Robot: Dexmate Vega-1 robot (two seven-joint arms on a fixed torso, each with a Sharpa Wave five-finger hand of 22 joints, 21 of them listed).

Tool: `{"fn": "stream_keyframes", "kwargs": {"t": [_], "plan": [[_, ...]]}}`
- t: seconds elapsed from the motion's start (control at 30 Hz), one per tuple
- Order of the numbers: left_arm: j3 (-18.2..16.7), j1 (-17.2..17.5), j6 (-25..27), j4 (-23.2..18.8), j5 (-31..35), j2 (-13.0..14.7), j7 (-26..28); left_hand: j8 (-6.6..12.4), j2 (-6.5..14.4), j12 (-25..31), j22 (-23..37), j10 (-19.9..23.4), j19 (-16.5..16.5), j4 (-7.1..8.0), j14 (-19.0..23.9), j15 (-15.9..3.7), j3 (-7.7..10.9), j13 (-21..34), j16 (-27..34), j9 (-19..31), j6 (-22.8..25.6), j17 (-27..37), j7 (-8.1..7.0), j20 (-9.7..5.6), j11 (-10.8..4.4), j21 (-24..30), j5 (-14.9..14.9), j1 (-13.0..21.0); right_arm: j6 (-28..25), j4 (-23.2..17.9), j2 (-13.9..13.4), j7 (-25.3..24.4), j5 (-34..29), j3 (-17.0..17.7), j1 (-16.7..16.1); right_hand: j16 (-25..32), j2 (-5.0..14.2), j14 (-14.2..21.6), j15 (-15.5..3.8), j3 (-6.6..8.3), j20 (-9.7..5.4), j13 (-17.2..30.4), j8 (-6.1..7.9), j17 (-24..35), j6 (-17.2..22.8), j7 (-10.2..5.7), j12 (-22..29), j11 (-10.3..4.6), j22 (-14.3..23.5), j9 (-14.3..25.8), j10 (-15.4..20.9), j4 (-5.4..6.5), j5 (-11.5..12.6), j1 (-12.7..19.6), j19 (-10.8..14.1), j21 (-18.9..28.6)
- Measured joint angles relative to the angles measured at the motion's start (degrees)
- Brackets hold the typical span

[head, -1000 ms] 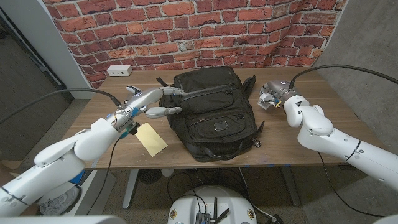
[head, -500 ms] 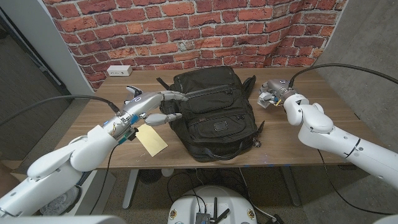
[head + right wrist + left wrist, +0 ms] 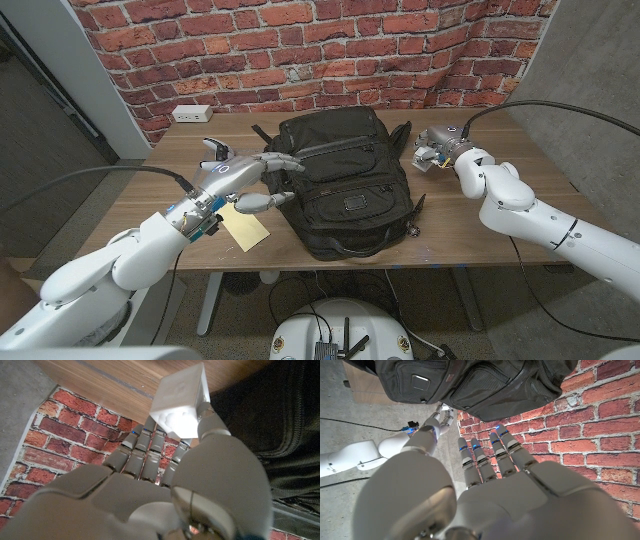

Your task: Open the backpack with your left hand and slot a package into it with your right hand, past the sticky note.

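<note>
The backpack (image 3: 345,185) lay unopened; the left hand (image 3: 238,180) reached spread, empty; the right hand (image 3: 437,152) pinched the package (image 3: 181,401), not inserted.

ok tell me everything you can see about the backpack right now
The backpack is black, of what looks like woven nylon, lying flat on the wooden table with its front up. It shows zipped front pockets, a small label patch and a carry strap looping at the near edge. It looks closed. The left hand reaches its fingers to the bag's left side; actual contact is unclear. The right hand holds a white package beside its right side.
</note>
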Motion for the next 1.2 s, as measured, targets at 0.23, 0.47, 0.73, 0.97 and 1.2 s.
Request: {"fn": "stream_keyframes", "kwargs": {"t": [0.23,0.47,0.73,0.97,1.2], "plan": [[-0.18,1.24,-1.17,-0.42,2.66,-1.11,0.52,0.0,-0.01,0.0,0.0,0.0,0.0,0.01,0.0,0.0,-0.48,0.0,0.0,0.05,0.0,0.0,0.0,0.0,0.0,0.0,0.0,0.45,1.91,1.56,0.55,0.43,-0.27,-0.44,0.91,-0.22,0.0,0.0,0.0,-0.07,0.0,0.24,0.0,-0.08,0.0,0.0,0.0,0.0,0.0,0.17,0.0,-0.06,-0.01,0.0,0.0,0.0],[-0.41,2.99,-1.92,-1.2,5.77,-2.36,1.5,-0.38,0.0,-0.02,0.0,0.0,0.0,0.01,-0.21,0.22,-0.48,0.0,0.0,0.05,0.0,0.0,0.0,0.0,0.0,-0.39,0.0,0.46,3.97,3.12,1.08,0.44,-0.37,-0.7,1.55,-0.21,0.0,0.0,0.0,-0.08,0.0,0.26,0.0,0.04,0.0,0.0,-0.01,0.0,0.0,0.17,0.0,-0.07,-0.04,0.0,0.0,0.0],[-0.59,4.86,-2.25,-2.3,8.78,-3.32,2.17,-0.43,0.0,-0.22,0.0,0.0,0.0,0.16,-0.53,-0.1,-0.95,0.0,0.0,0.04,-0.06,0.0,-0.38,0.0,0.0,-0.45,0.0,1.06,5.57,4.18,1.37,0.11,-0.38,-0.72,1.7,-0.22,0.07,0.61,0.01,-0.34,0.0,0.25,0.0,0.04,0.0,0.0,-0.12,0.0,0.0,0.17,0.0,-0.04,-0.04,0.07,0.0,0.0],[-0.63,6.34,-1.94,-3.46,11.76,-4.12,2.92,-0.51,-0.82,-0.44,0.0,-0.58,-0.56,0.08,-1.08,-0.01,-1.99,0.0,0.0,-0.11,-0.37,0.0,-0.89,-0.14,-0.57,-0.45,0.0,1.88,6.66,4.99,1.45,-0.57,0.0,-0.38,1.46,-0.43,0.07,0.61,0.01,-0.38,0.0,0.23,-0.43,0.04,0.0,0.0,-0.18,0.24,0.0,0.17,0.24,-0.07,-0.04,0.07,0.0,0.0],[-0.26,7.66,-1.03,-4.54,14.79,-4.54,3.83,-0.87,-1.74,-0.44,-0.01,-1.2,-1.12,0.09,-1.45,0.23,-2.93,0.0,0.0,-0.11,-0.89,0.0,-1.08,-0.08,-0.54,-0.45,0.0,2.79,7.59,5.62,1.54,-1.13,0.2,-0.1,1.32,-0.43,0.07,0.61,0.01,-0.41,0.0,0.25,-0.43,0.04,0.0,0.0,-0.35,0.24,0.0,0.17,0.24,-0.1,0.23,0.07,0.0,0.0]]}}
